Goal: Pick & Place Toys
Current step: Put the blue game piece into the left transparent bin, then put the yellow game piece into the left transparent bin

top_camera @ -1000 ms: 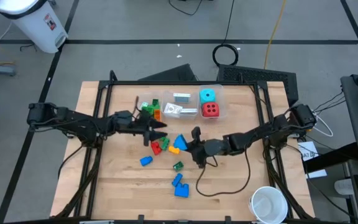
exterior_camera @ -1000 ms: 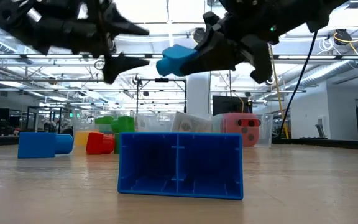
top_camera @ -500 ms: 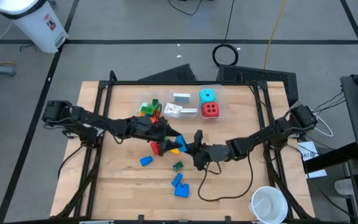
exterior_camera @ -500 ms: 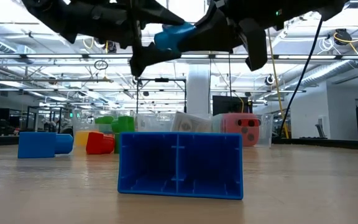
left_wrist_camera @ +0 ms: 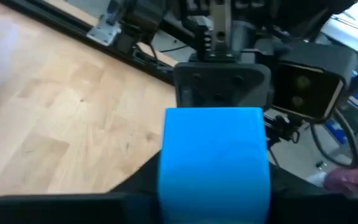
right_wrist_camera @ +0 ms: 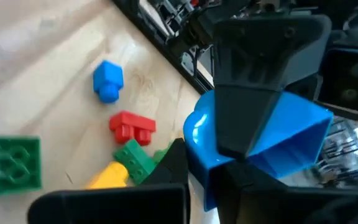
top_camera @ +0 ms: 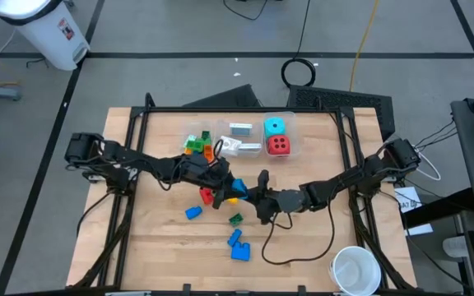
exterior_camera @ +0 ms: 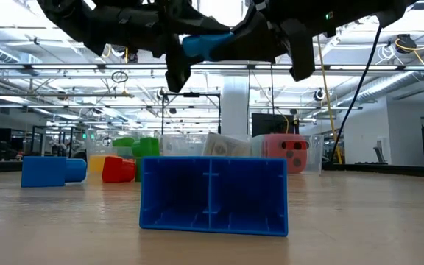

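Mid-air handover above the table [top_camera: 319,238]. The right gripper [exterior_camera: 230,46] grasps a blue brick [exterior_camera: 201,46]; the left gripper [top_camera: 220,177] has its fingers around the same brick, grip uncertain. In the clear bins [top_camera: 288,131] beyond it: 2 dice and cards. Judged unfinished: several bricks lie loose below, including a large blue brick [exterior_camera: 213,194].

No legible text anywhere.
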